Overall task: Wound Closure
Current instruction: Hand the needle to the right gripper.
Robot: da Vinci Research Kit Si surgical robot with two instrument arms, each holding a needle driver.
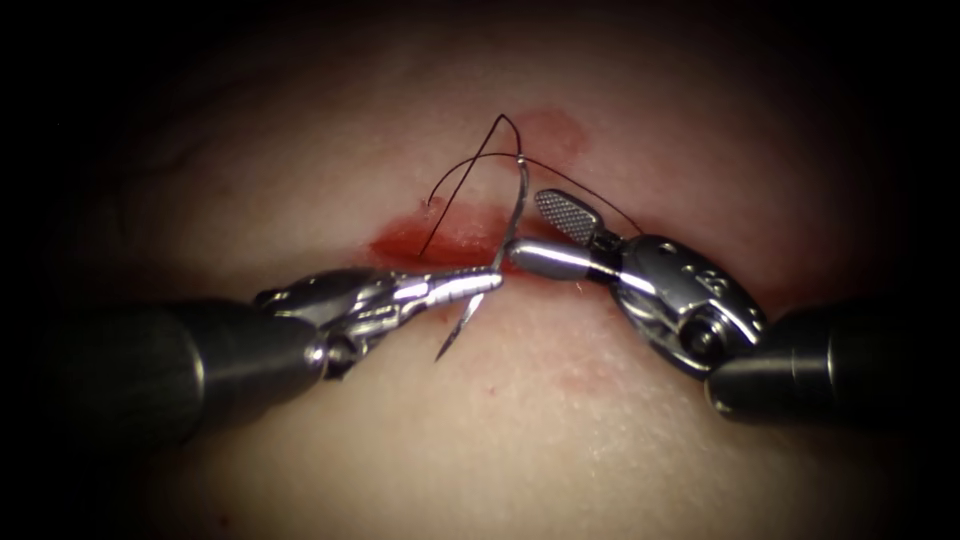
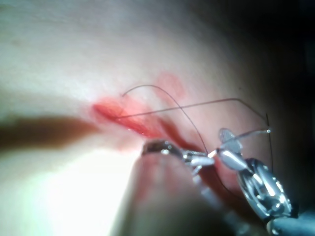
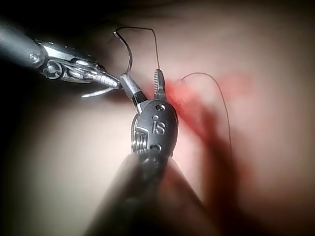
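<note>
In the endoscope view light falls on the middle of the tissue (image 1: 600, 400) and fades to black at every edge. Bright glints sit on the right tool (image 1: 545, 232) and the left tool (image 1: 480, 283), whose dark shafts blur. The left wrist view is glaring white near its own shaft, with a soft shadow across the tissue. The right wrist view is dim, its shaft out of focus.

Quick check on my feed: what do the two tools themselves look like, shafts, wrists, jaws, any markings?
Both arms have dark, matte round shafts ending in shiny silver metal wrists. The left tool has slim, tapered jaws. The right tool has a rounded wrist housing with pivot screws and stamped characters; one jaw's inner face is cross-hatched.
</note>
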